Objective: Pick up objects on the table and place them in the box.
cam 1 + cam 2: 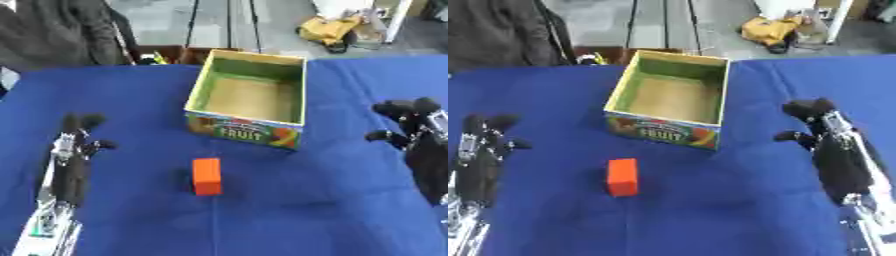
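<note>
An orange block (pixel 207 176) lies on the blue tablecloth (pixel 289 210), just in front of the box. The open cardboard box (pixel 248 97) has green inner walls, a bare brown floor and the word FRUIT on its front. My left hand (pixel 76 142) is held above the cloth at the left, fingers straight and pointing away, well left of the block. My right hand (pixel 820 130) is held up at the right, level with the box's front, its fingers relaxed and holding nothing.
A dark garment (pixel 52 30) hangs beyond the table's far left edge. A yellow object (pixel 330 28) sits on the floor beyond the table. A dark brown container (pixel 175 54) stands just behind the box.
</note>
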{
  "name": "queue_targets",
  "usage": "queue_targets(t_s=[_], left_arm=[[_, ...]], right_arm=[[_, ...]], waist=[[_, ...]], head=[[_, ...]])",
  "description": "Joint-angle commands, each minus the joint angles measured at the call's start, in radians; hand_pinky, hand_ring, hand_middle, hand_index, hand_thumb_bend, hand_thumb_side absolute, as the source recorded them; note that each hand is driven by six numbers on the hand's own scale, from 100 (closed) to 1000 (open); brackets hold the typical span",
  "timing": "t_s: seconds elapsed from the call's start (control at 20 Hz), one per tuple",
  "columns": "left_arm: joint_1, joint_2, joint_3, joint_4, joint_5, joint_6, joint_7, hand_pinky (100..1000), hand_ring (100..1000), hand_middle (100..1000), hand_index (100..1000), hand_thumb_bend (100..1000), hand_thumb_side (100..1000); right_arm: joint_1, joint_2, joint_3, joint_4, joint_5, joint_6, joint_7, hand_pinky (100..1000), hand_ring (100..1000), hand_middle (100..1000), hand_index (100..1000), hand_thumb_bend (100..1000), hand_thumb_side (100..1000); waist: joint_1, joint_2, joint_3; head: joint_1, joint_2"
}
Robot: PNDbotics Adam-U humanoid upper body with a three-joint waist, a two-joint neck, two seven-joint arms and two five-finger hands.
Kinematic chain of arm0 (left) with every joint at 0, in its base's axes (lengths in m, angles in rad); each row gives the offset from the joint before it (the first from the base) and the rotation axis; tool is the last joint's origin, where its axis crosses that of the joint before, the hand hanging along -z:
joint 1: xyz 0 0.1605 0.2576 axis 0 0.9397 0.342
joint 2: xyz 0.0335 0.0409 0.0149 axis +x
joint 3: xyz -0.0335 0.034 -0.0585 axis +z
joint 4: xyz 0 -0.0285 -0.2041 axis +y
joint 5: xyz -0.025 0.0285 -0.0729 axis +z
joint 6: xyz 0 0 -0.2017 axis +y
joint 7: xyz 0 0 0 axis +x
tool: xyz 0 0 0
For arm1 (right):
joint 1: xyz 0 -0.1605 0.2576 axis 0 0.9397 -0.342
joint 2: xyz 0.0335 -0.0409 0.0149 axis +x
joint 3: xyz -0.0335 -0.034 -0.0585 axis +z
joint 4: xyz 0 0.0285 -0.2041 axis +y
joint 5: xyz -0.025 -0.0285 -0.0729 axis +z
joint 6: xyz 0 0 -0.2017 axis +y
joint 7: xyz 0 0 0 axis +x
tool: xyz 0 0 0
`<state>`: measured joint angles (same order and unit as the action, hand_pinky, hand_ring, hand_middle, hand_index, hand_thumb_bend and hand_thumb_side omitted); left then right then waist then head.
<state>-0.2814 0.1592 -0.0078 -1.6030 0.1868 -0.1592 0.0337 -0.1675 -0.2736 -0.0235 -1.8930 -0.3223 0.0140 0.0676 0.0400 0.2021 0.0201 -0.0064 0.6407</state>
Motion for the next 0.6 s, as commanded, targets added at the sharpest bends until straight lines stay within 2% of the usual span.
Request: queue_targets(t_s=[0.05,0.3,0.6], left_arm=[[-0.008,0.014,0.004,-0.018,-0.005,0.0,0.003,548,910,692,725,701,805],[-0.007,0.018,0.001,-0.017,-0.006,0.001,-0.001,548,911,692,725,700,805],[-0.01,0.02,-0.007,-0.018,-0.007,0.002,-0.008,548,910,692,725,703,804]], right_arm=[[-0.009,-0.018,0.005,-0.025,0.007,-0.002,0.011,583,909,707,728,100,730],[-0.03,-0.116,0.038,-0.044,0.022,-0.011,0.051,579,919,712,743,100,679],[-0.138,-0.269,0.118,-0.036,0.106,-0.045,0.137,597,947,758,786,100,563]], waist=[[-0.004,-0.017,0.003],[-0.011,-0.02,0.01],[-0.016,-0.026,0.027]], head=[[0.0,-0.003],[-0.009,-0.005],[-0.032,-0.01]])
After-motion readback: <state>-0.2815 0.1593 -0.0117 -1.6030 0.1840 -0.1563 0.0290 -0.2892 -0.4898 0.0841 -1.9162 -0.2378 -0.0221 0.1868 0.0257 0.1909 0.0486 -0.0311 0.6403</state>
